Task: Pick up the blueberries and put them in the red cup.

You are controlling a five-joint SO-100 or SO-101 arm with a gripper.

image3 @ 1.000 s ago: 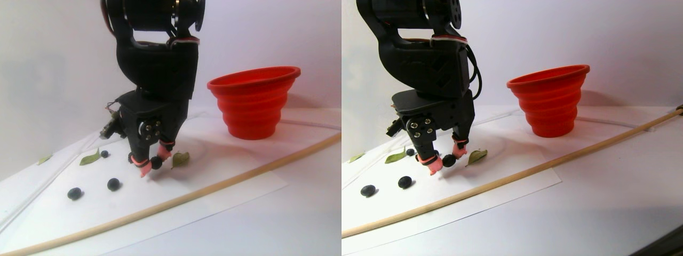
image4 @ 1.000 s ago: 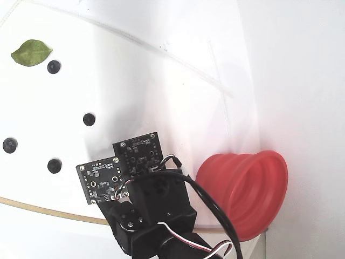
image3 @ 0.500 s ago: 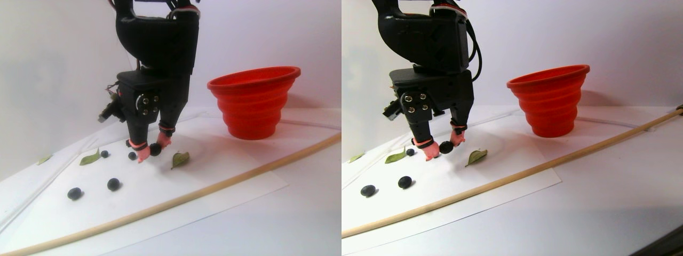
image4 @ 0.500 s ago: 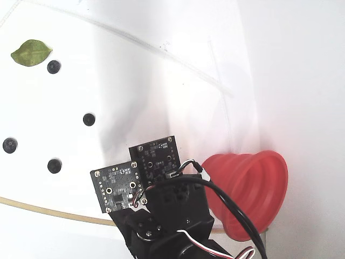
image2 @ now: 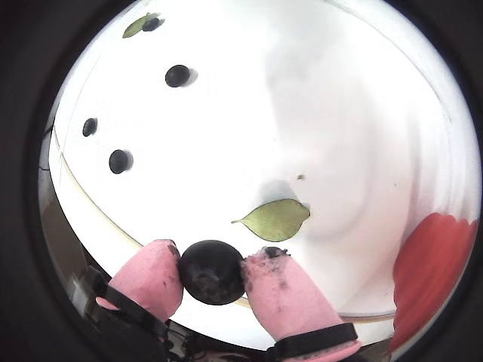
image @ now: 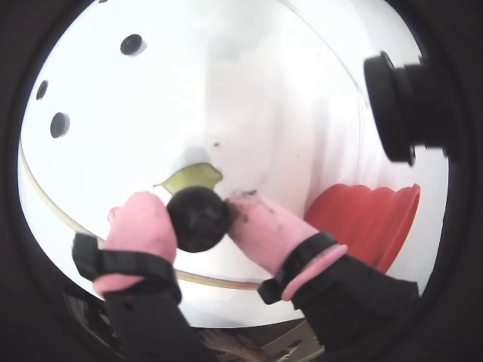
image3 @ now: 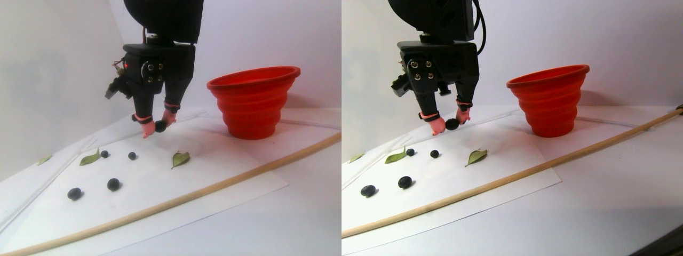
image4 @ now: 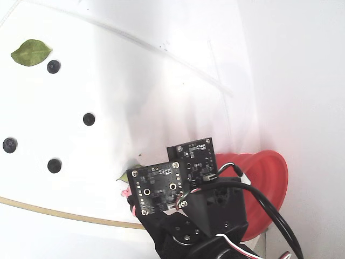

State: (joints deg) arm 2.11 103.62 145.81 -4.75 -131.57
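**Berry pinched in mid-air, cup waiting at three o'clock**

One small round blue-black blueberry [image2: 212, 271] sat clamped between the two pink-tipped fingers [image2: 149, 277] of the black gripper [image3: 158, 127], which held it clear of the white paper sheet [image3: 224, 176]. In the stereo pair view, the held berry hung above the sheet, with the red ribbed cup with stepped rings and a wide flaring rim [image3: 254, 101] standing upright at about three o'clock from it, well apart. In a wrist view the cup [image: 370, 219] showed at roughly three o'clock of the fingertips.

Four more blueberries [image3: 113, 184] lay loose on the sheet, all at about seven to eight o'clock of the gripper in the stereo pair view. A green leaf [image3: 180, 158] lay on the paper at about five o'clock of the held berry; another leaf [image3: 90, 158] rested just beside the farthest loose berry. A long pale wooden stick [image3: 224, 182] ran diagonally across the sheet's near edge, from seven o'clock towards two o'clock.

In the fixed view, two dark circuit boards [image4: 159, 189] on the arm hid the fingertips.
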